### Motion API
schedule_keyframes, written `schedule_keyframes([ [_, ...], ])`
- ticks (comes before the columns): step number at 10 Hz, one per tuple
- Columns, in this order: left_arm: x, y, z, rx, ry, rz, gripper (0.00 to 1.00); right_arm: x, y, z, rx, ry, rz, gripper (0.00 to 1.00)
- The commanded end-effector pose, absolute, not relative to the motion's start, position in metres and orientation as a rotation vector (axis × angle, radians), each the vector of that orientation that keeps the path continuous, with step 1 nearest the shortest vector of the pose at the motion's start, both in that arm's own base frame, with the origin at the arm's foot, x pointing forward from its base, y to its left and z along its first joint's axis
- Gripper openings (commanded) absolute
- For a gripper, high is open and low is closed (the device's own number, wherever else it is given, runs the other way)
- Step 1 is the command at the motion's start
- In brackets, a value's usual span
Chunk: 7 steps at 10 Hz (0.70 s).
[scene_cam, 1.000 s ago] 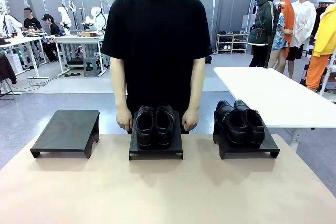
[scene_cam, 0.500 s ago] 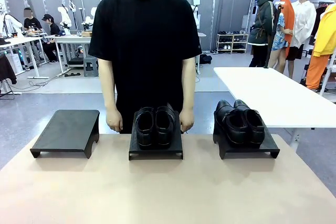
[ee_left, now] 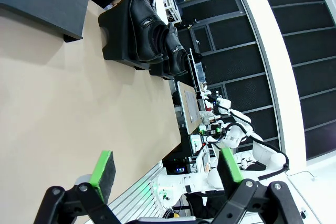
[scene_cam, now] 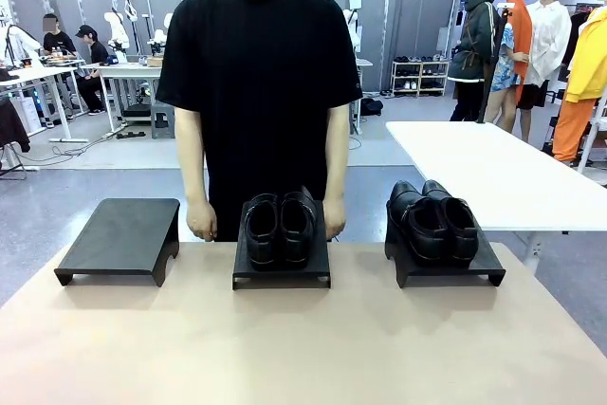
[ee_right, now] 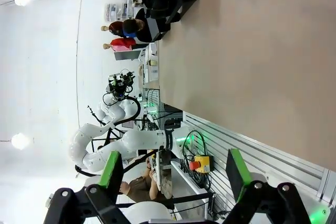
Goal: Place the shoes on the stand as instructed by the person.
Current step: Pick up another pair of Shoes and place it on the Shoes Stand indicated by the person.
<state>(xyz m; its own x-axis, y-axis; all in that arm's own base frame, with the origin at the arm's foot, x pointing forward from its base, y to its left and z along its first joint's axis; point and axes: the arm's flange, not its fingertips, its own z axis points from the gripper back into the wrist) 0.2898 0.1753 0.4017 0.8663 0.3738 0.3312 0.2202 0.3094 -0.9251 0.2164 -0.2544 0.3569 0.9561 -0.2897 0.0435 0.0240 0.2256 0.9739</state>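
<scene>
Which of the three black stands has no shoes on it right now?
The left stand is bare: its flat black top shows no shoes. The middle stand and the right stand each carry a pair of black shoes.

no readable text, labels or numbers (none legible anywhere)

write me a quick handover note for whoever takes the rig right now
Left gripper: open, holding nothing, above the table.
Right gripper: open, holding nothing, near the table's edge.
Three black stands sit in a row on the table. Middle stand holds one pair of shoes; right stand holds the other pair; left stand is bare.
The person stands behind the middle stand, hands low at the table's far edge.
No instruction visible yet; wait for one.
</scene>
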Motion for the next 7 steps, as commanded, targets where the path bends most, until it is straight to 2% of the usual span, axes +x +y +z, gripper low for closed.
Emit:
schedule_keyframes([
  [1, 0.2896, 0.1763, 0.4018, -1.283, -0.563, 0.092, 1.0, 0.2139, -0.2534, 0.3556, 1.34, -0.24, -0.204, 1.0],
  [7, 0.2896, 0.1763, 0.4018, -1.283, -0.563, 0.092, 1.0, 0.2139, -0.2534, 0.3556, 1.34, -0.24, -0.204, 1.0],
])
